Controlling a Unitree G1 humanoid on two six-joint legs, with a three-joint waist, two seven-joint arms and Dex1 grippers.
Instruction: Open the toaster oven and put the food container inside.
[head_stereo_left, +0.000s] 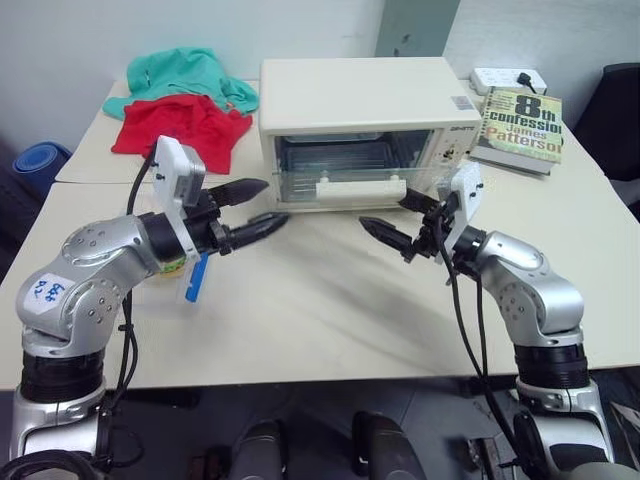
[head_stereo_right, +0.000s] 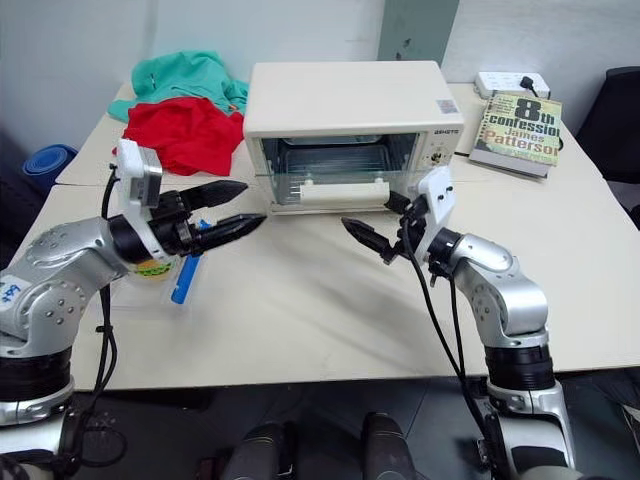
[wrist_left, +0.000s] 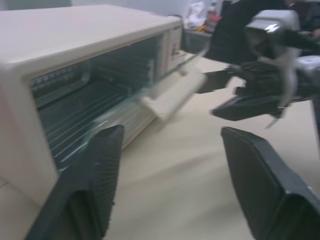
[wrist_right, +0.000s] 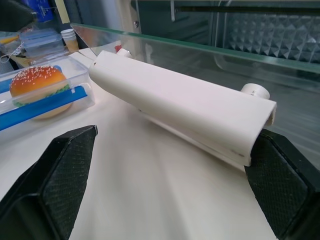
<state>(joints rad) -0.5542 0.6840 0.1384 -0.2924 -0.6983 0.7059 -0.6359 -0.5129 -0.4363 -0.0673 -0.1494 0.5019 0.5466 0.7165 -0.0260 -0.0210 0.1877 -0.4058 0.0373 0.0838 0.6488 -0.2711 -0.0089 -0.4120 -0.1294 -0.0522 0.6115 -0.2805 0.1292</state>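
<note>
The cream-white toaster oven (head_stereo_left: 355, 95) stands at the back middle of the table, its glass door dropped forward and the white bar handle (head_stereo_left: 362, 190) at its front edge. The wire rack inside shows through the opening. The food container (wrist_right: 42, 95), a clear box with a blue clip (head_stereo_left: 195, 278) and a sesame-bun burger inside, lies on the table under my left forearm. My left gripper (head_stereo_left: 275, 200) hovers open just left of the door, pointing right. My right gripper (head_stereo_left: 382, 208) is open at the handle's right end, with that end between its fingers.
A red cloth (head_stereo_left: 180, 125) and a green cloth (head_stereo_left: 185, 75) lie at the back left. A paperback book (head_stereo_left: 520, 125) and a white power strip (head_stereo_left: 508, 78) sit at the back right. A black chair (head_stereo_left: 615, 110) stands beyond the table's right edge.
</note>
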